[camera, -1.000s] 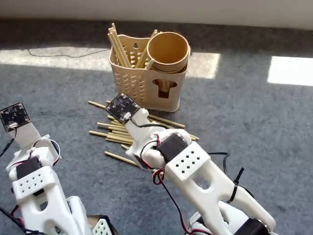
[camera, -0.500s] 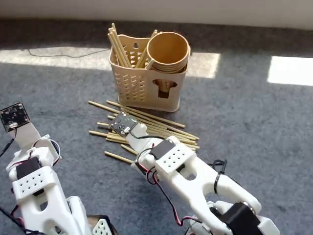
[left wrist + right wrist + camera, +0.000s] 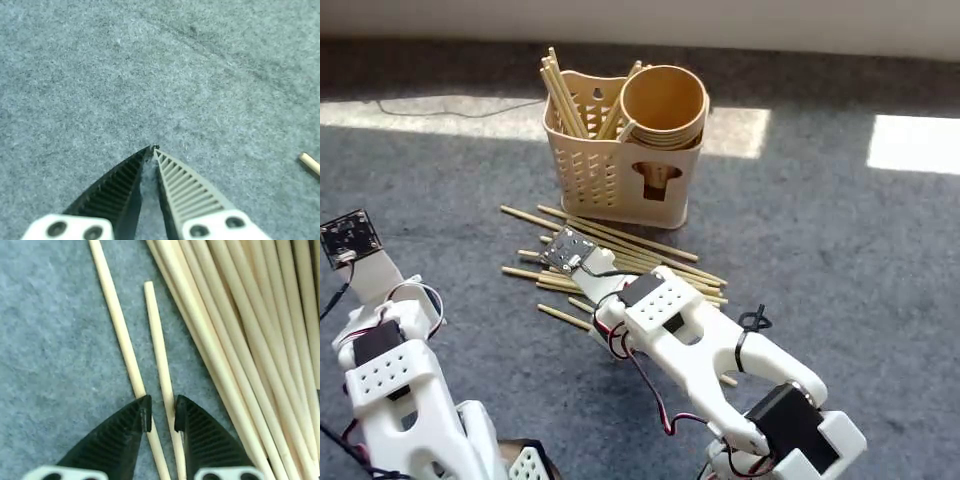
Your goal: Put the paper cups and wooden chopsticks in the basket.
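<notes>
Over the nubby grey carpet (image 3: 840,250), at its near left, the left pincer (image 3: 152,148) had ribbed wedge fingers, one black and one grey. They were closed on nothing, and one stick end (image 3: 310,164) lay well apart. At mid-carpet the right pincer (image 3: 162,414) stood narrowly parted over two loose sticks (image 3: 117,325), which ran into its gap. The heap of smooth, pale wooden chopsticks (image 3: 240,340) crowded just beside it. Behind the heap, toward the far edge, the perforated beige plastic basket (image 3: 610,170) held upright sticks and stacked paper cups (image 3: 663,100).
</notes>
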Motion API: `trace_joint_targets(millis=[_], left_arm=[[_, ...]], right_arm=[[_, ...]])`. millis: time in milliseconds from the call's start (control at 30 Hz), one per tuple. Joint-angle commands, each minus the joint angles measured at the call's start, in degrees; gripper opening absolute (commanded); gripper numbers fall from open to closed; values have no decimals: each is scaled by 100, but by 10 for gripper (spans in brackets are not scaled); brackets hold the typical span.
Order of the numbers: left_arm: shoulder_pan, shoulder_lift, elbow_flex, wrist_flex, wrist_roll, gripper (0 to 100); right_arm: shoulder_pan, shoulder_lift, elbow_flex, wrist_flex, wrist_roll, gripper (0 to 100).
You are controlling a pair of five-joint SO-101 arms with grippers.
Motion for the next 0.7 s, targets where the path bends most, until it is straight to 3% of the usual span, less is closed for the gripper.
trace_joint_targets(millis=[0,133,267,667], left_arm=[[-48,-110,-22,-105,-53,5],[-48,-110,-22,-105,-53,5],[-48,-110,-22,-105,-53,5],[-48,-110,-22,-105,-53,5]], right_arm=[[180,101,-136,-66,334,84],[233,338,-136,-66,396,82],[242,356,-136,-66,404,0],[637,-1103,-66,215,668,5]])
